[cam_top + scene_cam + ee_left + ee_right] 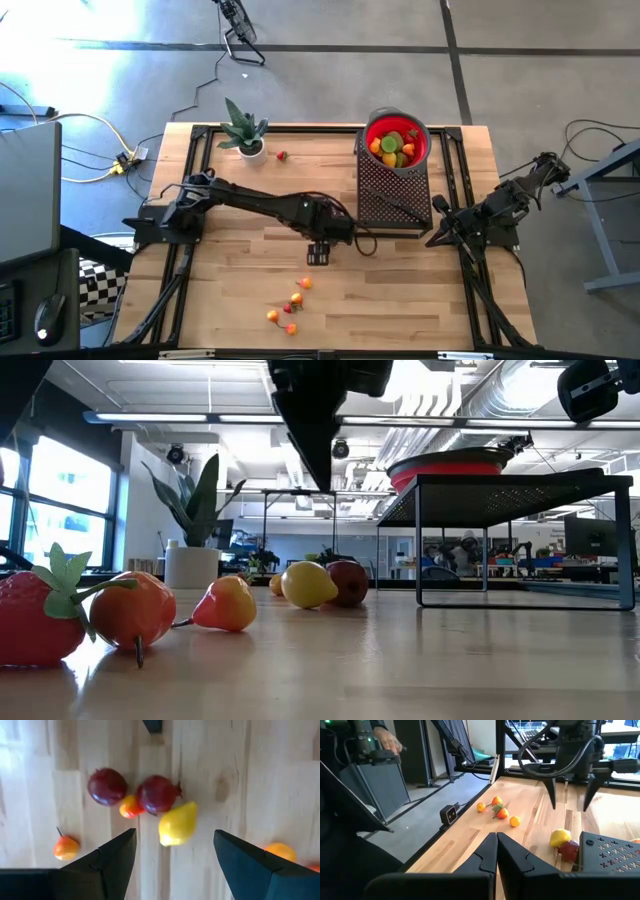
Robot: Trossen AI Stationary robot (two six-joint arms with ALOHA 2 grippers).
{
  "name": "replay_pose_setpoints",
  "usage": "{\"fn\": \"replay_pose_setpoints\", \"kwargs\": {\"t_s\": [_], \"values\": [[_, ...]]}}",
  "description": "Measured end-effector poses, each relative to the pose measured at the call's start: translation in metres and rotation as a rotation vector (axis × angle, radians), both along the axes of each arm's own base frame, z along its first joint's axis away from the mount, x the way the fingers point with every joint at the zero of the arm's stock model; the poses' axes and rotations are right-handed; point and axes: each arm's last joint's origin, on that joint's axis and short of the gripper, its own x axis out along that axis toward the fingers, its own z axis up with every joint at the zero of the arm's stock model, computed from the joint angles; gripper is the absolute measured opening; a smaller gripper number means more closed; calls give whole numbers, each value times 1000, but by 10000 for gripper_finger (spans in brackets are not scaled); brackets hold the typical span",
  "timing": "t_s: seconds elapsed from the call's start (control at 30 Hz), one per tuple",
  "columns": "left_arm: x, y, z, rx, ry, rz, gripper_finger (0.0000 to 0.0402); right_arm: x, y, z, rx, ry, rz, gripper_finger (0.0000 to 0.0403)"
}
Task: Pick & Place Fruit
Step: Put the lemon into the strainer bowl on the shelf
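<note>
Several small toy fruits lie on the wooden table. A yellow lemon [177,824], two dark red fruits [158,794] and a small orange-red one [131,807] rest together below my left gripper [175,834], which hangs open above them, pointing down and touching nothing. More fruit [296,299] lies toward the near edge. A red bowl [424,141] holding several fruits stands on a black mesh rack [388,200]. A lone strawberry [282,156] lies by the potted plant. My right gripper [496,845] is shut and held back at the table's right side.
A green spiky potted plant [245,132] stands at the far left. The black rack stands on legs right of my left gripper [318,256]. Black frame rails run along the table's sides. A person's hand [387,740] shows beyond the table.
</note>
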Motion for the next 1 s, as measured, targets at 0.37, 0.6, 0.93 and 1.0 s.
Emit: {"fn": "replay_pose_setpoints", "kwargs": {"t_s": [0.37,0.6,0.93,1.0], "values": [[2,2,0,16,-3,-74,260,0,0,0,-2,0,0,2],[2,2,0,6,-2,-76,260,0,0,0,5,0,-1,2],[2,2,0,4,-2,-76,260,1,-2,0,-34,-20,-73,3],[2,2,0,4,-7,-76,260,1,-2,0,-34,-20,-73,3]]}}
